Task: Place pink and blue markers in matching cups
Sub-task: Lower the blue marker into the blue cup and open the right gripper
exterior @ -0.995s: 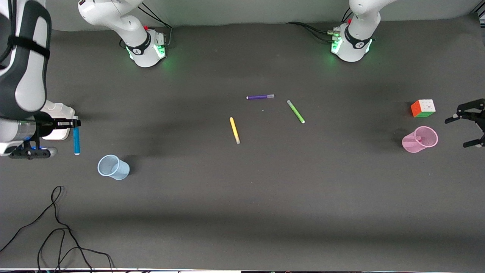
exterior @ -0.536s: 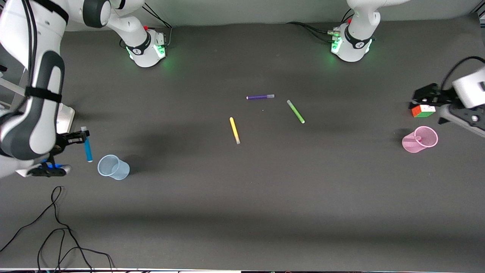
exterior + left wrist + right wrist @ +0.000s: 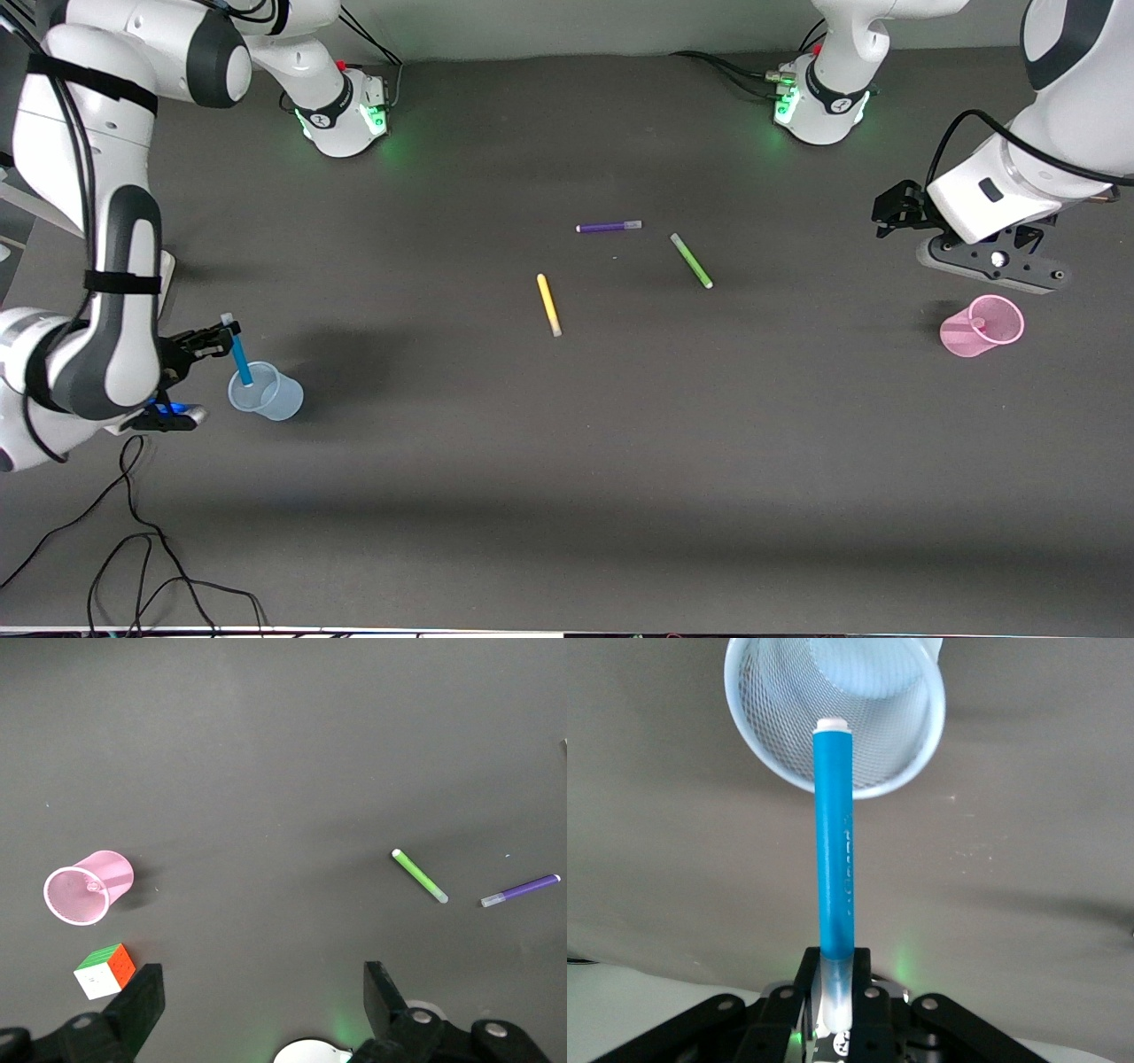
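On a dark grey worktop [image 3: 567, 461], the right tool [image 3: 215, 341] is clamped on the cap end of the blue marker [image 3: 239, 356]. It holds the marker tilted, with the tip over the mouth of the pale blue cup [image 3: 264, 392], which stands upright at the right arm's end of the worktop. In the right wrist view the marker's white tip sits inside the rim of the mesh-walled cup.

The step in hand looks like dropping the blue marker into its cup. The next move probably calls for a little more lowering, then parting the fingers so the marker slides in without tipping the light cup.

The left tool [image 3: 261, 997], its fingers apart and holding nothing, hangs over the Rubik's cube [image 3: 105, 969], at about 12 o'clock from the pink cup [image 3: 982, 326]. That cup appears to hold the pink marker [image 3: 978, 322] already.

Count: two cups; one blue marker; one pink marker, partly seen; one purple marker [image 3: 609, 227], one green marker [image 3: 691, 260] and one yellow marker [image 3: 548, 304] lying mid-worktop; one cube.
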